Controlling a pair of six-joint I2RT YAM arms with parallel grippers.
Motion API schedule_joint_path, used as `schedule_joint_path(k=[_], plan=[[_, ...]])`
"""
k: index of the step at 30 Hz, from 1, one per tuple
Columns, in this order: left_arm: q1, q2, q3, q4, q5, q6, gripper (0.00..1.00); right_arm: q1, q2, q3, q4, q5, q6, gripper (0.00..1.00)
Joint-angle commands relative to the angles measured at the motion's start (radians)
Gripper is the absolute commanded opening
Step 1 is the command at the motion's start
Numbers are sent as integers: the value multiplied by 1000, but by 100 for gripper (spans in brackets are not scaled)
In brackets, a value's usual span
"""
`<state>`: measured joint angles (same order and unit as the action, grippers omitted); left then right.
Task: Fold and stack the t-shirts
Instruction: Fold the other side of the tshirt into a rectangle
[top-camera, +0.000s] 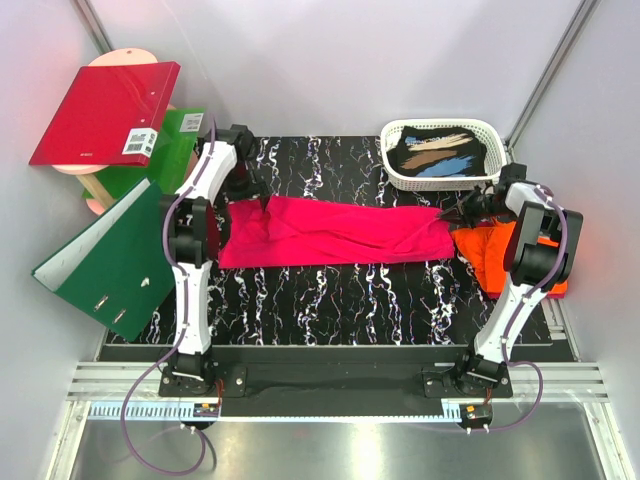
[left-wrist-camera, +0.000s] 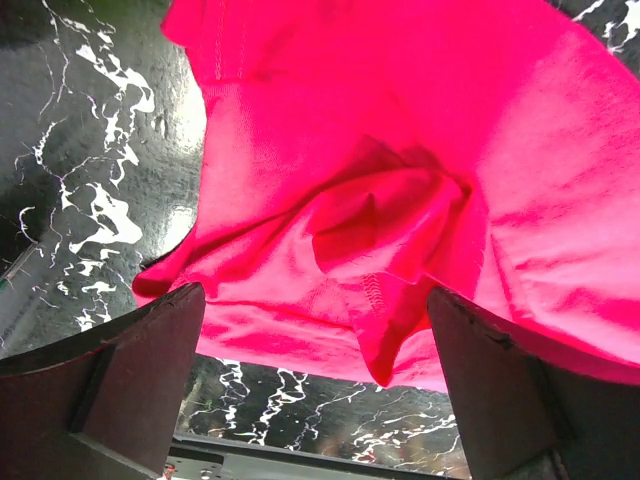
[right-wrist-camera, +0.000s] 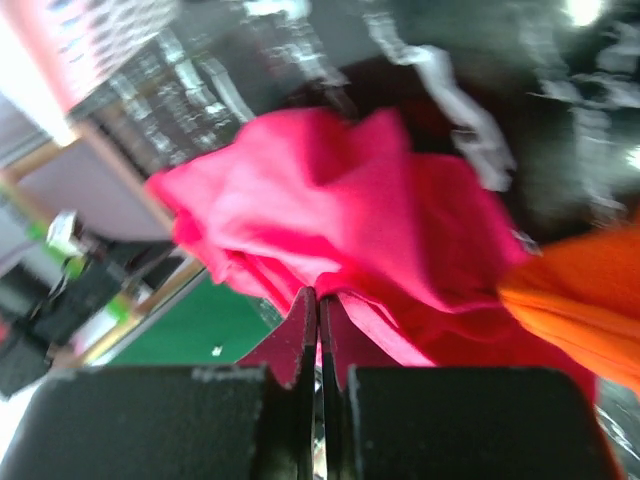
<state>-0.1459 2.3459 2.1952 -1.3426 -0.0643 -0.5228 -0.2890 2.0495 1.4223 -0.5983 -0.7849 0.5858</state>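
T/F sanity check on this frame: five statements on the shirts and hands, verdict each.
1. The left hand is open above the pink t-shirt. True.
2. The right hand is open and clear of cloth. False: it is shut on the pink t-shirt's right end.
3. The orange t-shirt is stacked on the pink one. False: it lies bunched beside the pink one's right end.
4. A white basket sits at the far right corner of the table. True.
5. The pink t-shirt lies stretched out between the two hands. True.
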Motion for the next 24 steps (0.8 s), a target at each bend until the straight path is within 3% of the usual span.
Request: schedule_joint_path(k=[1,6,9,10,12,13,15,16,17,18,19,20,21,22,24], plan=[[-6,-111,-52,-49,8,27,99,-1,9,46,-176,219,-6,0],[-6,-152,-103,-46,-14,47,99,-1,11,-5,-276,348,-72,0],[-14,-178,-107,-44,-14,59,99,-1,41,-32,-307,371,-89,10],[-15,-186,-97,-44,-14,72,99,-1,49,-39,-310,369,-92,18],[-24,-218,-91,-40,-5,76,99,-1,40,-49,-305,374,-96,25],[-26,-249,-98,-33,0,79,99,1,25,-51,-301,378,-95,43],[-35,-279,-106,-21,6,84,99,2,-50,-48,-282,384,-98,65],[-38,-305,-120,-12,9,86,99,4,-81,-42,-281,404,-101,80],[-46,-316,-126,-7,30,86,99,4,-145,-33,-276,407,-106,83],[-50,-329,-136,-1,49,89,99,4,-175,-23,-271,412,-109,92],[-63,-348,-165,13,58,89,98,4,-201,-14,-271,426,-112,93],[-69,-358,-182,20,105,93,87,4,-248,1,-270,429,-121,92],[-78,-362,-201,28,113,96,66,4,-267,7,-270,434,-124,92],[-89,-373,-242,33,112,93,2,4,-284,13,-270,434,-124,91],[-113,-376,-308,57,136,98,0,4,-316,20,-262,408,-127,88]])
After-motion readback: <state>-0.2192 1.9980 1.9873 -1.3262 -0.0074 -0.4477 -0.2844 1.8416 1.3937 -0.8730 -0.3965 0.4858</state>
